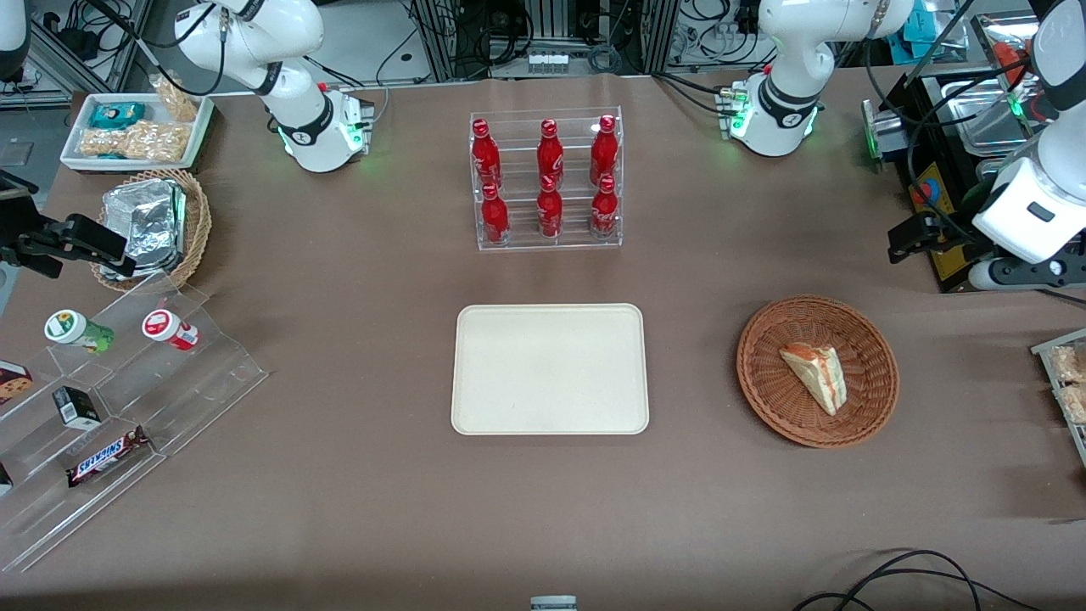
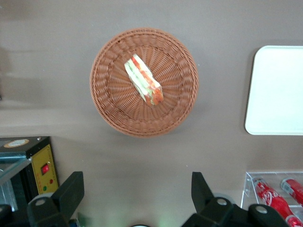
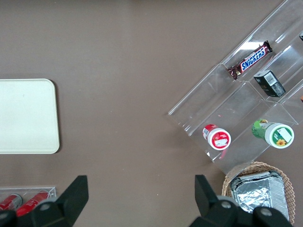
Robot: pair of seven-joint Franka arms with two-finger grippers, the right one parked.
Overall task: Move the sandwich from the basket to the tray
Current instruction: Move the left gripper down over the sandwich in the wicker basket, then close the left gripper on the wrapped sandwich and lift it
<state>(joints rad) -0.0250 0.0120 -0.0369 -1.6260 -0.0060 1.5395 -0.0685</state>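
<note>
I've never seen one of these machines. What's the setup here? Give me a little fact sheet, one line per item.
sandwich: lying in the basket, untouched
basket: round wicker, on the table toward the working arm's end
tray: flat, cream, nothing on it, beside the basket
gripper: open, high above the table, not over the basket but to one side of it
bottle rack: six red bottles, farther from the front camera than the tray
</note>
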